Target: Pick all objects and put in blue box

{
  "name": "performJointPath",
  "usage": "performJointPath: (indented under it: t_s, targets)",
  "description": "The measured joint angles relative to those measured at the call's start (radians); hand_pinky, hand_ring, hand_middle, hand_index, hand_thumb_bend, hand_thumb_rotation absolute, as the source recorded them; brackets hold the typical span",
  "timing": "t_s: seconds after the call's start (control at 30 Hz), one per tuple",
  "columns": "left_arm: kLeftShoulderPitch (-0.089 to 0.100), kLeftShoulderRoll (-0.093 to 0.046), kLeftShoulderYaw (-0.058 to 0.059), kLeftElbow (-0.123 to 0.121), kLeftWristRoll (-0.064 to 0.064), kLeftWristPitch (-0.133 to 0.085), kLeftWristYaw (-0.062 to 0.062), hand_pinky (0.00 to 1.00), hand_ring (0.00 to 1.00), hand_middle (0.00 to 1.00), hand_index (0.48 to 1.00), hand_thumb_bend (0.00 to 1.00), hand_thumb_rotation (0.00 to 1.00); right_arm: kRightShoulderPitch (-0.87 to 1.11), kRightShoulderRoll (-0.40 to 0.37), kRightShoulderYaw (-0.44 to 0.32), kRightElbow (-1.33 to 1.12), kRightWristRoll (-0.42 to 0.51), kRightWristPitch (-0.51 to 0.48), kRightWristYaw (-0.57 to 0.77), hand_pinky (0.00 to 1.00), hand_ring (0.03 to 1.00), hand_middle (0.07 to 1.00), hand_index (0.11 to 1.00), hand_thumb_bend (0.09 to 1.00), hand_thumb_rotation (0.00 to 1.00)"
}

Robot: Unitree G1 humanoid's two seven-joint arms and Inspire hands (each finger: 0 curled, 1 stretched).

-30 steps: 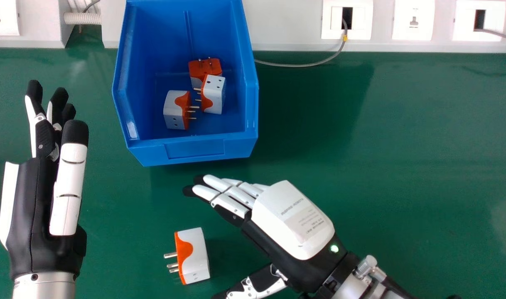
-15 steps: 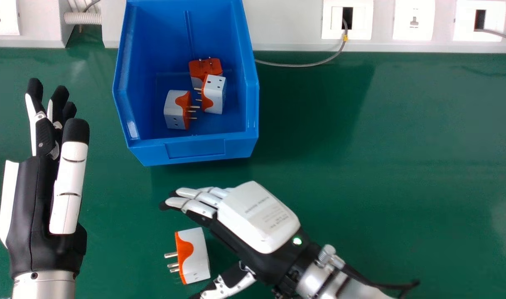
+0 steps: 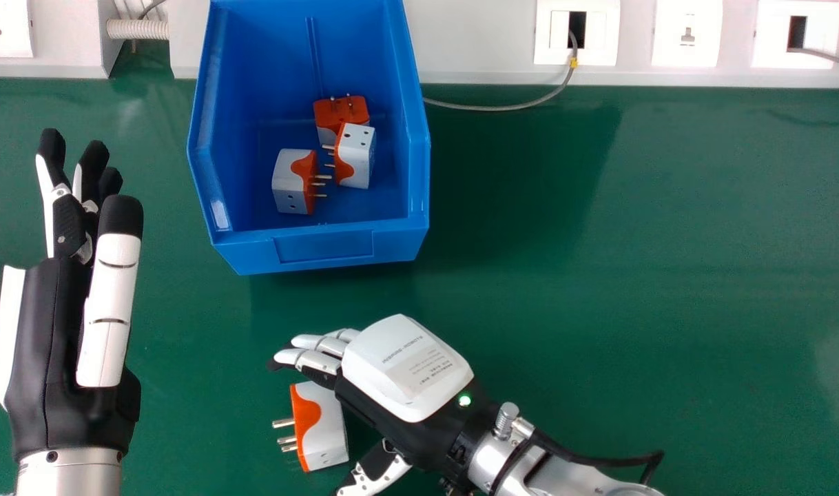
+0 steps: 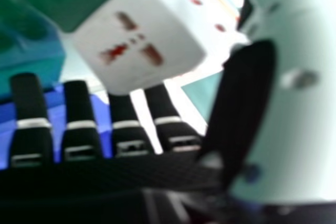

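Right hand (image 3: 406, 372) is held wide, fingers extended, thumb apart; between them, an orange-and-white adapter (image 3: 325, 430) is seen on the green table (image 3: 598, 331). Three adapters (image 3: 292, 182) are contained in the blue box (image 3: 323, 246). Left hand (image 3: 51, 331) is held open, left of it.

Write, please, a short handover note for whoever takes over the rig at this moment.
Right hand: open, at the loose plug adapter, which lies between its fingers and thumb, not gripped; contact can't be judged.
Left hand: open and idle, left of the blue box in the head view.
Done: three other adapters are in the box.
Left: grasp the loose one from the green table and box it.
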Motion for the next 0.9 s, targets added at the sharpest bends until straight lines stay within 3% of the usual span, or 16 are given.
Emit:
performJointPath:
  t_s: [0.47, 0.9]
  targets:
    - [-0.002, 0.006, 0.008, -0.007, -0.002, 0.027, -0.001, 1.0, 1.0, 1.0, 1.0, 0.73, 0.84, -0.051, 0.02, 0.034, 0.052, 0.004, 0.036, 0.005, 0.66, 0.825, 0.886, 0.867, 0.714, 0.35]
    - [-0.008, 0.009, 0.008, -0.007, -0.01, 0.027, -0.006, 1.0, 1.0, 1.0, 1.0, 0.7, 0.83, -0.069, 0.028, 0.061, 0.056, 0.008, 0.064, 0.006, 0.64, 0.813, 0.872, 0.851, 0.714, 0.35]
